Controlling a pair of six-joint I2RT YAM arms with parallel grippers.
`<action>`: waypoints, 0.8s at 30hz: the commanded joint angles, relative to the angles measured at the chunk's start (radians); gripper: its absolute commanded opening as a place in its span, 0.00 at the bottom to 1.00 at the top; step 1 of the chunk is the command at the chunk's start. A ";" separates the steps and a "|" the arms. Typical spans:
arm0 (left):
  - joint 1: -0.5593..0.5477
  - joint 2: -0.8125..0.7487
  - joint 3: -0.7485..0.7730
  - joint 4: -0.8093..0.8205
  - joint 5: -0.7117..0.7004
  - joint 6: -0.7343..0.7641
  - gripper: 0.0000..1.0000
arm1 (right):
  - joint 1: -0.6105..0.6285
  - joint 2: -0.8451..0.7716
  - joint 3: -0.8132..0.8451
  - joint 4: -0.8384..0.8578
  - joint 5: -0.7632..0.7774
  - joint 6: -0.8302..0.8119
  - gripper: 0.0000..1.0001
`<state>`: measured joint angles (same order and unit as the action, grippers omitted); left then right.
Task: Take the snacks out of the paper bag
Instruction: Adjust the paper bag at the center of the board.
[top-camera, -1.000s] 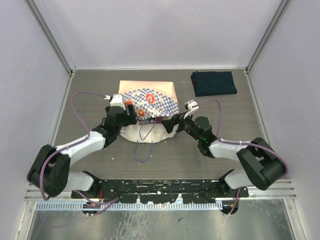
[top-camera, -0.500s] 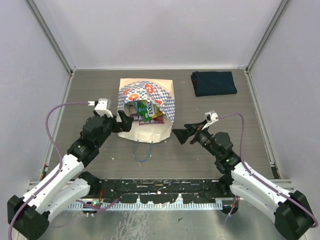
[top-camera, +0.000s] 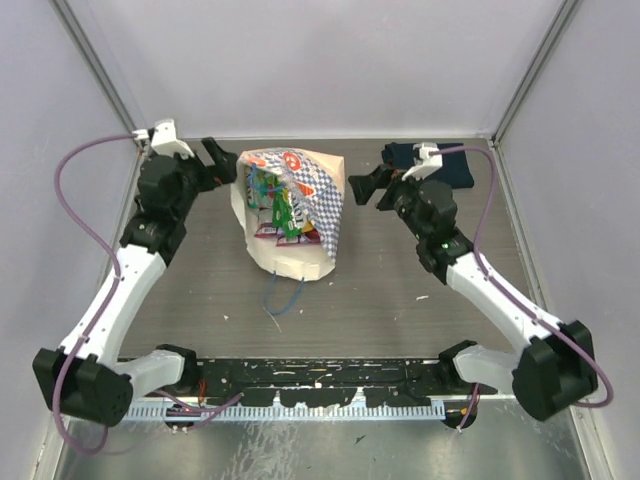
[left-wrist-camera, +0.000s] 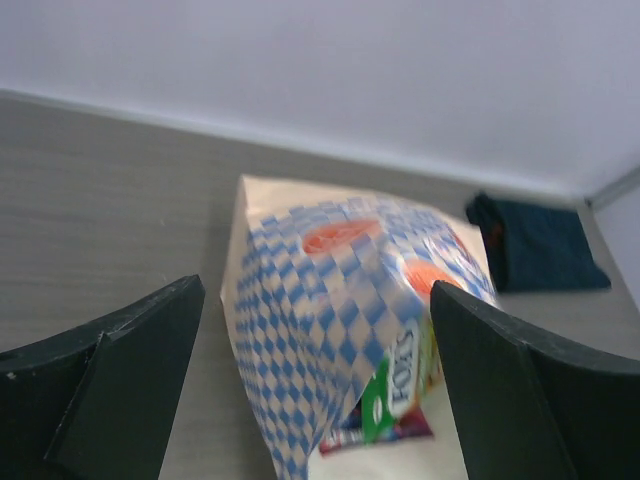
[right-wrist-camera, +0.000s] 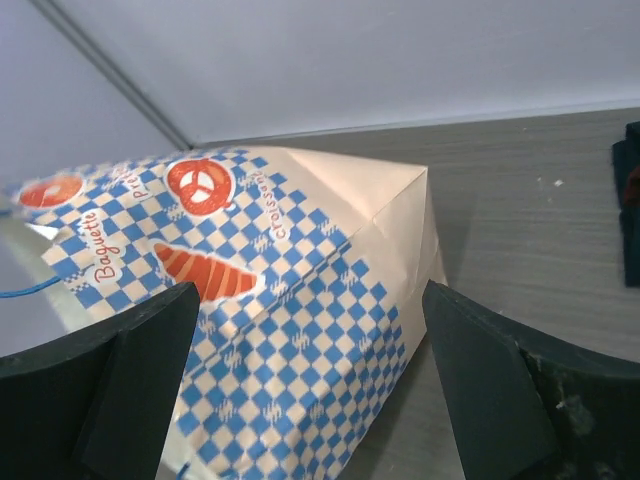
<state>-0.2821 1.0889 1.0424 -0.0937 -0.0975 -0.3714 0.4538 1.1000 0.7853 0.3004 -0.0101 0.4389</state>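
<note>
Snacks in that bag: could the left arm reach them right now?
Probably, with a detour. The left arm, jaws open, hovers by the bag at its far-left corner, nothing between. The snacks show through the gaping mouth, which faces the near side, so it must come round.

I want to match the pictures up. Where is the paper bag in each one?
Top view: bag sits just left of centre, in the upper half.
Left wrist: bag is in the centre, running off the bottom edge.
Right wrist: bag fills the left and centre.
Shared landmark: navy cloth, to the right of the bag in every view; in the right wrist view it seems to be only a dark sliver at the right edge.
</note>
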 joint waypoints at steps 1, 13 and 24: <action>0.106 0.140 0.117 0.197 0.082 -0.011 0.98 | -0.071 0.173 0.144 0.089 0.002 -0.023 1.00; 0.131 0.511 0.415 -0.034 -0.191 -0.186 0.99 | -0.147 0.635 0.440 0.201 0.160 -0.111 1.00; 0.004 0.307 0.180 0.257 -0.356 0.040 0.98 | -0.139 0.487 0.414 -0.005 0.410 0.061 1.00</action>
<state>-0.2638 1.4899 1.3113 -0.0219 -0.4080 -0.4332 0.3126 1.7447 1.2236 0.3195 0.2993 0.3878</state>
